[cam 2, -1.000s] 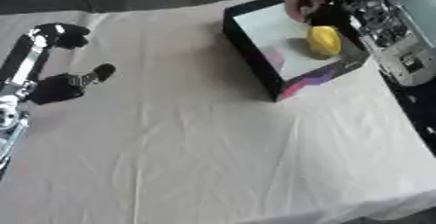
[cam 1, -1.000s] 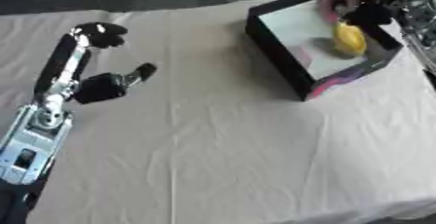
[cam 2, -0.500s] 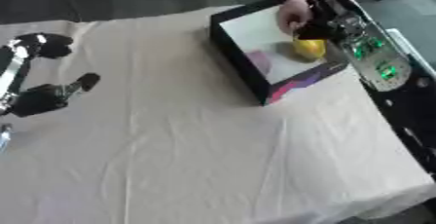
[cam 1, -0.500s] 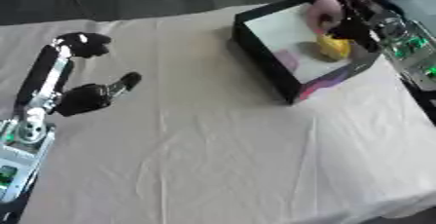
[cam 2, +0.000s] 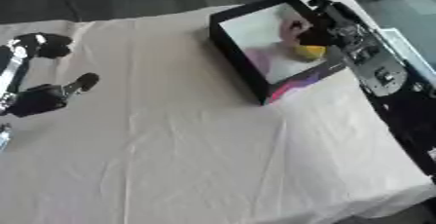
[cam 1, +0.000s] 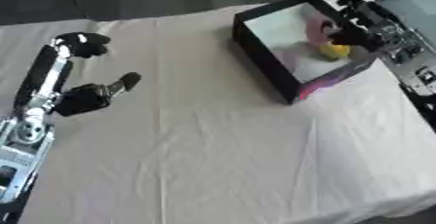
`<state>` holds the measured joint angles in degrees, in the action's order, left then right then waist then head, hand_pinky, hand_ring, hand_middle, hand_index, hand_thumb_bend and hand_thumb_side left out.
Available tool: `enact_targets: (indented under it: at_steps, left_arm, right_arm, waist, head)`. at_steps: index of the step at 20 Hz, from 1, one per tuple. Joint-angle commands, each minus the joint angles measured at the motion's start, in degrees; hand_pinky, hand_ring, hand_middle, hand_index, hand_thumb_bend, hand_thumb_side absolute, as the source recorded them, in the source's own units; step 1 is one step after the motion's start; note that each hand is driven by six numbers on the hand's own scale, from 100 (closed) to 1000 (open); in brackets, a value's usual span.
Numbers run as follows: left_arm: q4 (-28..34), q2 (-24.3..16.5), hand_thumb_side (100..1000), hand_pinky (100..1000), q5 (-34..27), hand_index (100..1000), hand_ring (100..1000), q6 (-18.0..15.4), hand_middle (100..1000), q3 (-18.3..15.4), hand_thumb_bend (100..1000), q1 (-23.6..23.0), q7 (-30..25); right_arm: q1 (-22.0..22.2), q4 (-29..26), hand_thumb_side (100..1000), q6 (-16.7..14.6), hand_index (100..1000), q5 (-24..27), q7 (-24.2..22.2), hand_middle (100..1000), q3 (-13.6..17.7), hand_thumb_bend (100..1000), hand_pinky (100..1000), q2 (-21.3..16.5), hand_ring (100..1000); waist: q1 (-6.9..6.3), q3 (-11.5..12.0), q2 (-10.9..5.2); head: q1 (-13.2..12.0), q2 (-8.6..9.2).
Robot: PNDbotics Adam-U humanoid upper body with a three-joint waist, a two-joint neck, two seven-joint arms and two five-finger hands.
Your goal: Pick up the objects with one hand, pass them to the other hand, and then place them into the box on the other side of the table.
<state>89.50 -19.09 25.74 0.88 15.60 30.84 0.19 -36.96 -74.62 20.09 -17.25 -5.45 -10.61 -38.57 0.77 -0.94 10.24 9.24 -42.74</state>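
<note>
Right hand (cam 1: 351, 37) down inside the box (cam 1: 265, 67), dark fingers at the pink thing (cam 1: 335, 50) near the far wall. Best lowered to the floor, then let go and lifted straight out. Left hand (cam 1: 85, 99) idle, fingers curled, holding nothing.

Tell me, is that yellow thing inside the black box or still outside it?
Inside. The yellow thing lies on the pale floor within the black box's walls, with the right hand reaching in over it.
</note>
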Motion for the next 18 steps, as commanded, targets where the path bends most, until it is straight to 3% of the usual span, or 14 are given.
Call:
enact_targets:
  at_steps: [1, 6, 11, 14, 18]
  left_arm:
    - [1.24, -0.65, 531, 735, -0.23, 757, 663, 0.04, 588, -0.35, 643, 0.85, 0.1]
    - [1.2, -0.64, 533, 737, -0.19, 756, 664, 0.08, 588, -0.34, 647, 0.79, 0.03]
    - [1.23, -0.62, 532, 736, -0.25, 756, 663, 0.15, 586, -0.47, 645, 0.74, 0.11]
    - [1.31, -0.67, 531, 736, -0.38, 755, 662, 0.28, 584, -0.78, 639, 0.61, 0.39]
    - [1.72, -1.1, 524, 734, -0.9, 754, 660, 0.75, 581, -1.66, 620, 0.56, 1.18]
  right_arm:
    - [-0.54, -0.27, 649, -0.39, 1000, -3.62, -0.14, 899, 1.16, 100, 994, -1.57, 996]
    - [-0.24, -0.7, 625, 0.06, 1000, -5.91, 0.38, 908, 1.76, 100, 1000, -1.56, 1000]
    - [0.09, -2.22, 608, 0.24, 1000, -4.36, 1.29, 905, 2.45, 100, 1000, -1.58, 1000]
    - [0.8, -5.44, 728, 0.37, 1000, 3.52, 4.28, 936, 3.93, 100, 1000, -1.1, 1000]
    - [2.48, -11.5, 804, -1.41, 1000, 16.06, 7.96, 948, 4.88, 100, 1000, -1.83, 1000]
  waist:
    - [-0.7, -0.02, -1.55]
    - [-0.72, -0.06, -1.58]
    - [-0.73, -0.13, -1.63]
    - [-0.8, -0.15, -1.62]
    - [-0.8, -0.13, -1.61]
  head:
    - [-0.28, -0.24]
    - [-0.55, -0.45]
    - [-0.87, -0.44]
    - [-2.39, -0.49]
    - [-5.16, -0.61]
